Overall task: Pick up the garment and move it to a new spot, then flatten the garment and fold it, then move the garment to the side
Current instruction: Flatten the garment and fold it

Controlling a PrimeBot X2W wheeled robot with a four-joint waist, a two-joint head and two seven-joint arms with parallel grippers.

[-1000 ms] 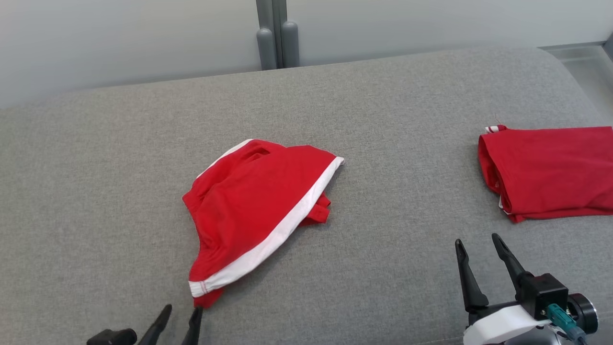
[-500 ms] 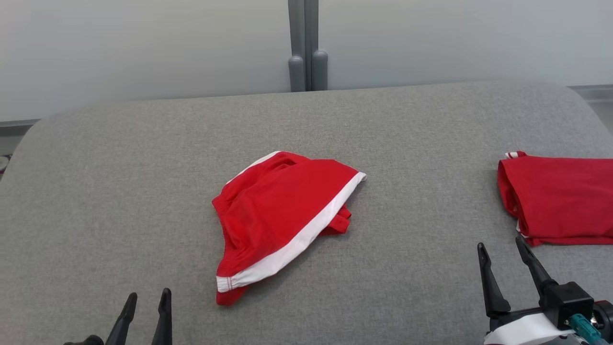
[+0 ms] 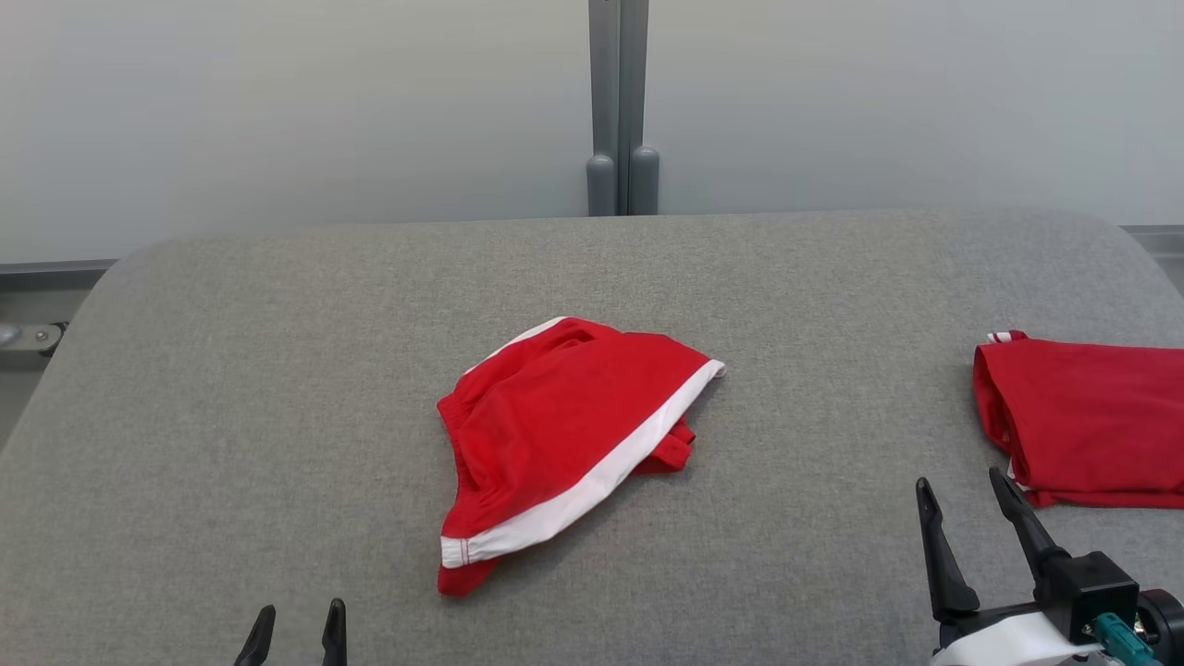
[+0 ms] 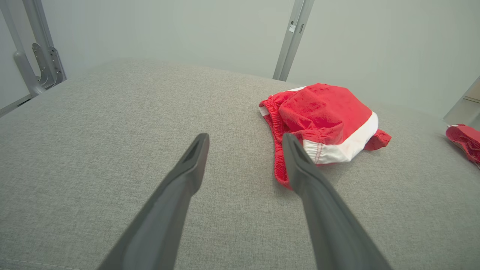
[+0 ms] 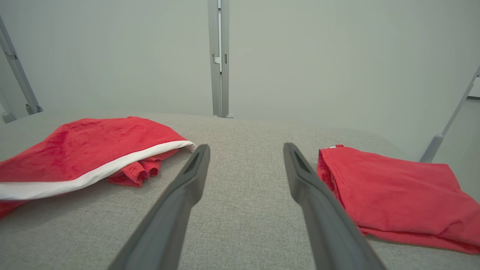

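Observation:
A crumpled red garment (image 3: 564,435) with a white side stripe lies bunched in the middle of the grey padded surface (image 3: 277,388); it is also seen as the garment (image 4: 322,120) and the garment (image 5: 82,150) in the wrist views. My left gripper (image 3: 296,627) stands open at the bottom edge, below and left of the garment, nothing between its fingers (image 4: 187,168). Over at the lower right my right gripper (image 3: 962,490) is open and empty too, its fingers (image 5: 300,176) pointing between the two red cloths.
A second red garment (image 3: 1091,421), folded flat, lies at the right edge of the surface, and shows as the folded garment (image 5: 390,191) too. A grey post (image 3: 620,111) and pale wall panels stand behind the far edge. Bare grey surface spreads left of the crumpled garment.
The camera has tilted up and shifted, so everything sits lower and further right in the picture. My left gripper has drawn back toward the bottom edge, away from the garment's lower tip.

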